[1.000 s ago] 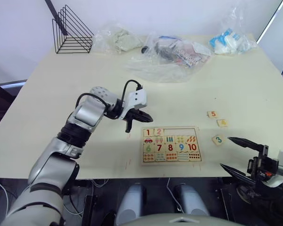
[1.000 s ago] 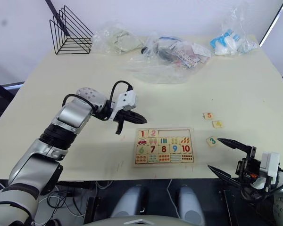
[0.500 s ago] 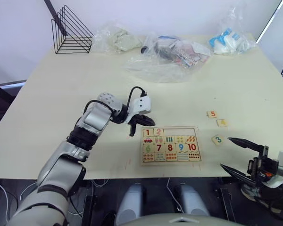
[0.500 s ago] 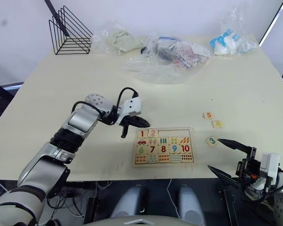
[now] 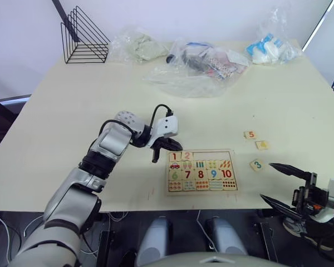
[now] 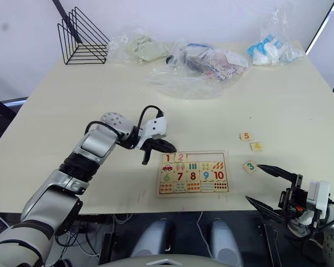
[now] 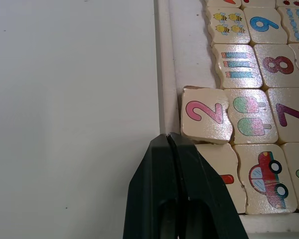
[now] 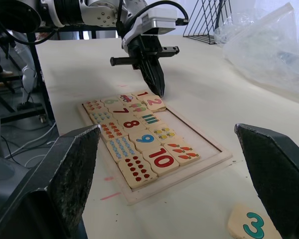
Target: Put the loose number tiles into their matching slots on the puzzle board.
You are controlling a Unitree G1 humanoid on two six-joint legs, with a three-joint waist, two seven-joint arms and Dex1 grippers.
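The puzzle board (image 5: 202,189) lies near the table's front edge. Tiles 1 (image 5: 175,156) and 2 (image 5: 187,156) sit at the left end of its far row, and the remaining slots (image 5: 214,156) are empty. In the left wrist view tile 2 (image 7: 205,113) lies slightly askew. My left gripper (image 5: 177,147) is shut, its tip over the board's far rim beside tiles 1 and 2. Loose tiles 5 (image 5: 250,134), 4 (image 5: 262,145) and 3 (image 5: 257,164) lie right of the board. My right gripper (image 5: 266,179) is open, near tile 3 at the table's front edge.
A black wire rack (image 5: 83,36) stands at the far left. Clear plastic bags (image 5: 195,67) with assorted items spread across the back of the table, with another bag (image 5: 273,47) at the far right. Bare tabletop surrounds the board.
Over the last second my left gripper has come down a little at the board's far-left corner, and has hardly moved in the last half second. The right gripper has stayed put.
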